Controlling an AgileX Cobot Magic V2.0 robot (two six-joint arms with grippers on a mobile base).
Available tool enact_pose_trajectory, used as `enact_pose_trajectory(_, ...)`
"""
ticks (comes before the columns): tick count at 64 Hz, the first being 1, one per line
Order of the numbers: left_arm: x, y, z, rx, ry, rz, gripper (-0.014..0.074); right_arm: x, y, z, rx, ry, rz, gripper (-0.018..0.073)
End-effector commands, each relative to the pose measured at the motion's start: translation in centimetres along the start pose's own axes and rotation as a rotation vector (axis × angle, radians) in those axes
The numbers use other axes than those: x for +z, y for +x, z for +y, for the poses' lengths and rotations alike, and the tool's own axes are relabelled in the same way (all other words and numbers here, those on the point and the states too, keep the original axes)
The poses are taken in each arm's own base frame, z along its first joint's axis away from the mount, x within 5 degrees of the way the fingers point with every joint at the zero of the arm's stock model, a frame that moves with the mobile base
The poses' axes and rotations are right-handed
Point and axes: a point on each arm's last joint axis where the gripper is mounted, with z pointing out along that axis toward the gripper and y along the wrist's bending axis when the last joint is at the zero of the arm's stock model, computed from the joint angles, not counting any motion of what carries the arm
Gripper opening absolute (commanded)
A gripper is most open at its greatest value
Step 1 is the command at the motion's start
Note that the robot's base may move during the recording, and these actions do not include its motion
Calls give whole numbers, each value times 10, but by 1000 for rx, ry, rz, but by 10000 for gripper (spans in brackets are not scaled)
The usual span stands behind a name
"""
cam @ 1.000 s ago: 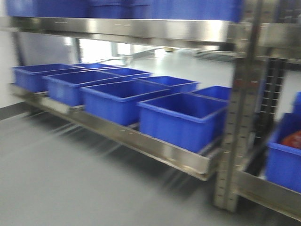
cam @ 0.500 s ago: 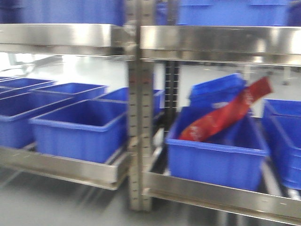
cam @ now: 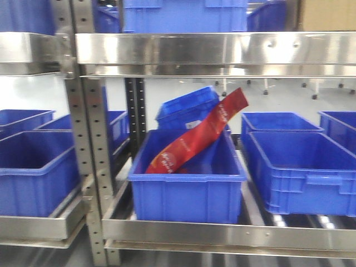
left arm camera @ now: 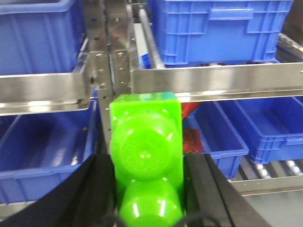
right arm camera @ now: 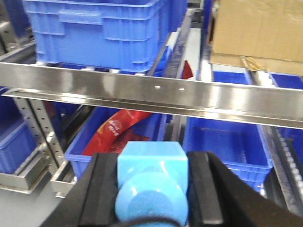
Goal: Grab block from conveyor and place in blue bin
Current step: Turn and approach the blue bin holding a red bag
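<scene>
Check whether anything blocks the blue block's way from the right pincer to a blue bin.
Nothing visible lies directly between. The right pincer holds the block; a steel shelf rail crosses above the bins, and a red packet occupies the left bin. The right bin looks empty.

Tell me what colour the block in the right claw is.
The block is light blue, best seen in the right wrist view.

The blue bin (cam: 186, 194) holding the red packet (cam: 194, 140) has stayed in place.
</scene>
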Motion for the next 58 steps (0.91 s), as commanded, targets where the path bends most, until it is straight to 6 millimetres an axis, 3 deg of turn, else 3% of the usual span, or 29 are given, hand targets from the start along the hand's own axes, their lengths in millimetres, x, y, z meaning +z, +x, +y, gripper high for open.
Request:
enact_pose_trajectory(1,-1,-4,-1,-8,5,-29,-111,-2,-4,-1,-16,8,-33,-153)
enact_pose_trajectory(58,-1,-4,-1,-8,5,-29,-111,-2,-4,-1,-15,7,-32,-153)
